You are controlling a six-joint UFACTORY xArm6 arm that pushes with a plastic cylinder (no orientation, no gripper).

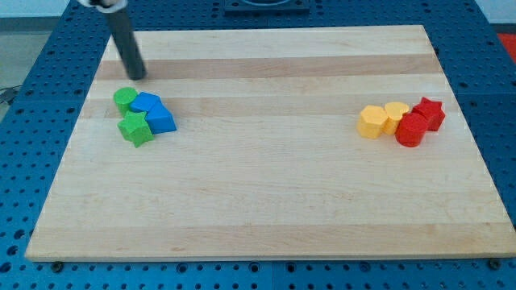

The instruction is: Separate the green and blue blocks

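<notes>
My tip [137, 76] rests on the wooden board [266, 201] near the view's top left, and it touches nothing right now (it is only a bare rod, so it cannot hold anything, it can only push). Just below it, toward the view's bottom, sits a tight little bunch of four blocks. The round green block [124, 100] is the closest one to my tip. The green star [135, 128] sits under it, farther down. The two blue blocks [147, 102] [162, 120] are on the bunch's right side, and they touch the green ones. So the greens lie on the left and the blues on the right, and the line between them runs mostly up and down in the view. I think my tip should come down into that line from the top and shove one colour sideways. Far off on the view's right are two yellow blocks [372, 122] [396, 115] and two red blocks [411, 129] [430, 112], which I should leave alone.
</notes>
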